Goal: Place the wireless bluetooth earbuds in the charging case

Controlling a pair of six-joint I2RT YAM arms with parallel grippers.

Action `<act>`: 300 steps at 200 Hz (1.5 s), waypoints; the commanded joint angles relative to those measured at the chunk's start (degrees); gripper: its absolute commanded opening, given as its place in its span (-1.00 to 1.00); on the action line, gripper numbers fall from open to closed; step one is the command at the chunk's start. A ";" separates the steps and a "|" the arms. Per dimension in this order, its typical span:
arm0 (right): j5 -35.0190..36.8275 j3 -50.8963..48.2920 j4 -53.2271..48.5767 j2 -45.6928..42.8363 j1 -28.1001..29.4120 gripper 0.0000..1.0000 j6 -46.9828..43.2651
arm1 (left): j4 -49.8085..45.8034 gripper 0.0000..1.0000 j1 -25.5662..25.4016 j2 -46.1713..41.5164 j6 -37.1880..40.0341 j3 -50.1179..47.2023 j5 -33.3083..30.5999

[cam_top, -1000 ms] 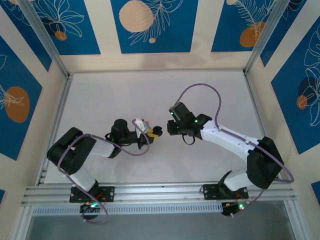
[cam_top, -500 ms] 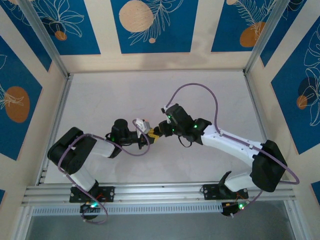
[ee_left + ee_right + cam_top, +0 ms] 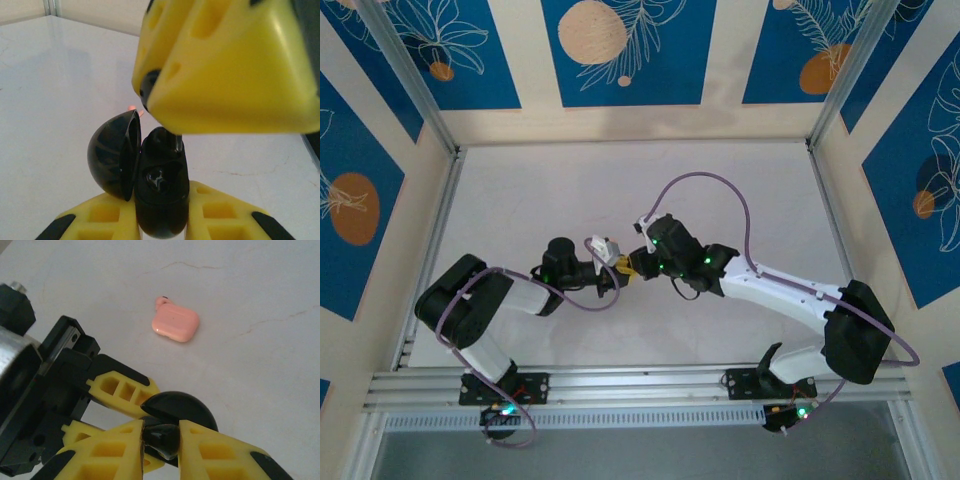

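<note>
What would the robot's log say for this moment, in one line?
left pincer: shut on open black case | right pincer: shut on dark earbud over it | pink case: on table, pink earbud beside

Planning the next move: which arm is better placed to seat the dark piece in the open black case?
Right, probably: right fingers pinch the dark piece over the open black case, clamped by the left fingers.

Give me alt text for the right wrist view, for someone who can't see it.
A shut pink case lies on the white table, a pink earbud touching its corner. Nearer, the right hand's yellow fingers flank a black object, with the left hand beside it.
</note>
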 commanded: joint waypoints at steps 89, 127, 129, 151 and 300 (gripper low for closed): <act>-0.31 -1.41 3.88 -0.22 1.47 -0.54 0.16 | 4.36 -0.58 -0.66 -1.01 -1.95 0.80 1.84; -0.82 -1.68 4.49 0.37 1.65 -0.55 0.38 | 4.29 -0.58 -0.64 -1.64 -2.05 0.80 1.75; -0.85 -1.68 4.50 0.35 1.68 -0.55 0.41 | 4.31 -0.58 -0.66 -1.69 -2.05 0.76 1.75; -1.16 -1.85 4.20 0.66 1.90 -0.55 0.51 | 4.28 -0.58 -0.64 -1.92 -1.97 0.81 1.71; 0.66 -2.03 -0.03 2.42 3.49 -0.56 -0.22 | 3.48 -0.58 -0.65 -3.47 -1.17 0.63 1.56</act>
